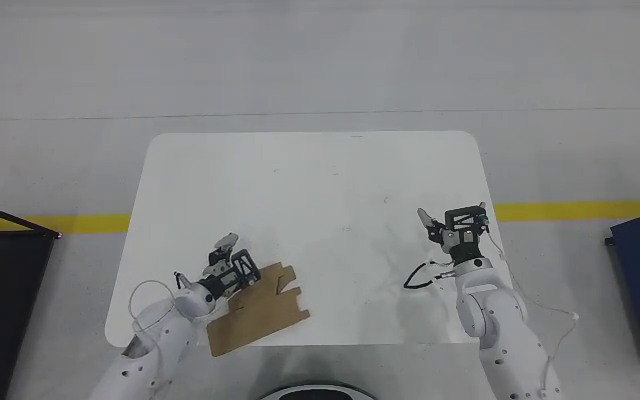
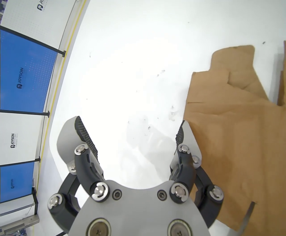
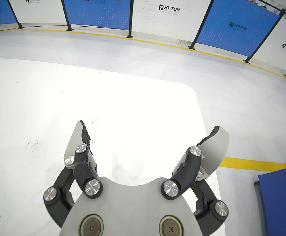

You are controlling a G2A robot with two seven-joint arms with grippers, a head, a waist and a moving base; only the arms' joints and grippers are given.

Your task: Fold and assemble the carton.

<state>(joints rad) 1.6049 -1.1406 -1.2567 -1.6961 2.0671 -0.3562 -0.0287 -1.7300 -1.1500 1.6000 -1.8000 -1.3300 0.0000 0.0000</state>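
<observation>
White table (image 1: 320,190) is seen with a flat carton (image 1: 258,310) at its near left; left gripper (image 1: 232,258) beside it and right gripper (image 1: 450,222) are held wide open, empty.

We are looking at a big robot test hall, like a lab.
We are seeing a plain white table (image 1: 320,180) standing on a wide, smooth grey floor (image 1: 320,60) with a yellow line (image 1: 560,211) running across it, and blue and white fence panels (image 3: 232,29) on black posts (image 3: 130,17) are closing off the space around it.
</observation>
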